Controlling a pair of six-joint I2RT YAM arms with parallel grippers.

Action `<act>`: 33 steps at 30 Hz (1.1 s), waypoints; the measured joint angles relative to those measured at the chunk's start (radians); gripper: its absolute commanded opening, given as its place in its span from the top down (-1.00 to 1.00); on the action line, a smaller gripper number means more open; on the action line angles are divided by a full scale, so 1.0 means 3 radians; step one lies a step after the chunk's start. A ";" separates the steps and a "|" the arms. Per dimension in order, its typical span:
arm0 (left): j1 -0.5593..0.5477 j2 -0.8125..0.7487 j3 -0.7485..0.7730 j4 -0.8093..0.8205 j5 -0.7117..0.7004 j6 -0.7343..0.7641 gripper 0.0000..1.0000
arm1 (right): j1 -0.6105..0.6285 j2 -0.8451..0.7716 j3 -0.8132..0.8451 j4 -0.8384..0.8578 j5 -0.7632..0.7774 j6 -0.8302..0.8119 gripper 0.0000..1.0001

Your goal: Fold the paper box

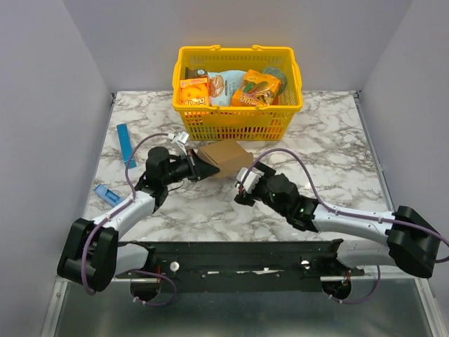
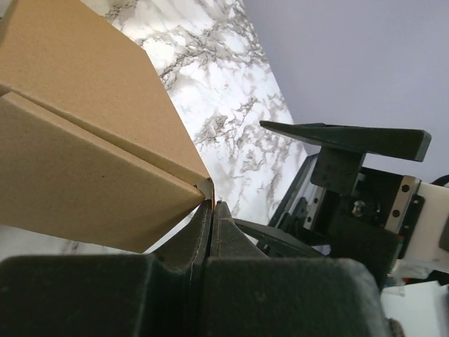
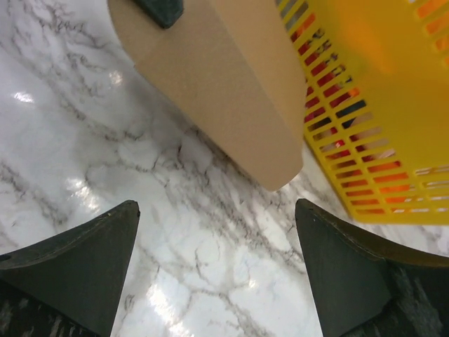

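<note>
Pinching one paper box [image 1: 226, 158] corner, left tool [image 2: 210, 207] clamped | right tool [image 3: 216, 207] apart | one yellow basket [image 1: 238, 121]

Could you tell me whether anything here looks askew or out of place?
Only the paper box looks askew: the left gripper pinches one corner, holding it tilted before the yellow basket. A slim blue box and a smaller blue item lie apart at the left. Nothing looks spilled or damaged.

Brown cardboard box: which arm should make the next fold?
Probably right. The right fingers are open, empty and pointing at the plain brown cardboard box; the left fingers are shut on its corner, steadying it.
</note>
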State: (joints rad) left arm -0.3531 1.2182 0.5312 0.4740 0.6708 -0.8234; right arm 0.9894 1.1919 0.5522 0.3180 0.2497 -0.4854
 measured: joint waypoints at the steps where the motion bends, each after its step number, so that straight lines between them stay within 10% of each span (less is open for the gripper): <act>1: 0.0037 -0.0025 -0.0027 0.0011 0.0036 -0.0074 1.00 | 0.0000 0.0066 0.0000 0.0136 0.0003 -0.0062 -0.99; 10: 0.0315 -0.0201 -0.0097 0.0045 0.0299 -0.0507 1.00 | 0.0000 0.0628 0.0003 0.1097 -0.0148 -0.0518 -0.99; 33: 0.0459 -0.0305 -0.0097 0.0057 0.0598 -0.0788 1.00 | 0.0000 0.1582 0.0556 0.1522 -0.0642 -0.0914 -0.98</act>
State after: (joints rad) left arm -0.2153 1.1267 0.5022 0.4911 0.8501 -1.0599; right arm 0.9894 1.6665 0.7189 0.7746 0.0570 -0.7597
